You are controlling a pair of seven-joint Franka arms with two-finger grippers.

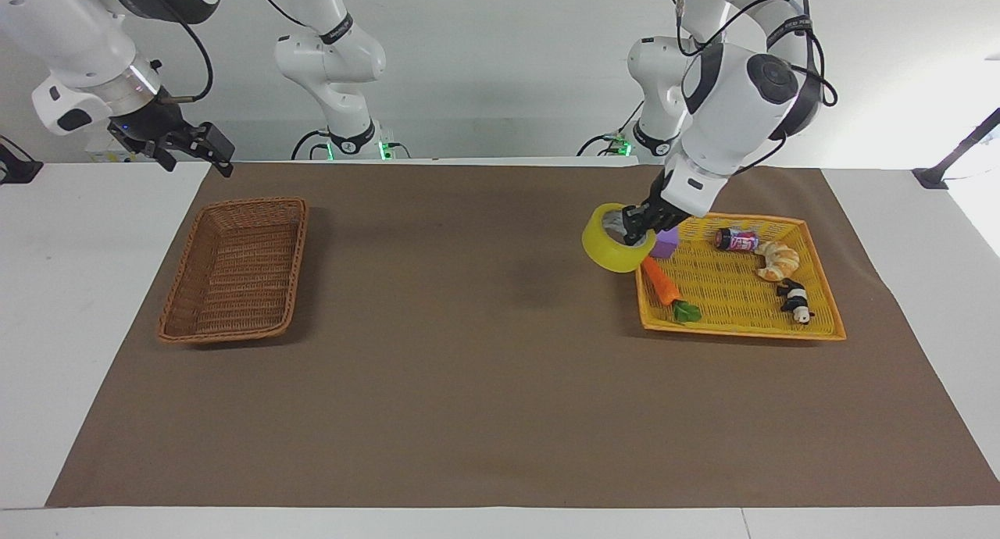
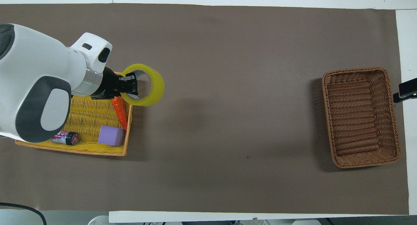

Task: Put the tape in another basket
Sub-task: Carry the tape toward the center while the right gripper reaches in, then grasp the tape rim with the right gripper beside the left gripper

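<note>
My left gripper (image 1: 634,228) (image 2: 129,86) is shut on the rim of the yellow tape roll (image 1: 608,252) (image 2: 153,88) and holds it in the air over the edge of the yellow tray basket (image 1: 812,326) (image 2: 78,150) that faces the table's middle. The brown wicker basket (image 1: 234,267) (image 2: 360,115) stands empty at the right arm's end of the table. My right gripper (image 1: 205,150) (image 2: 405,90) waits raised beside that basket, over the mat's edge.
In the yellow tray lie an orange carrot (image 1: 661,283) (image 2: 120,112), a purple block (image 1: 666,244) (image 2: 111,135), a small can (image 1: 736,240) (image 2: 63,137), a croissant (image 1: 778,259) and a black-and-white toy (image 1: 795,300). A brown mat (image 1: 469,351) covers the table between the baskets.
</note>
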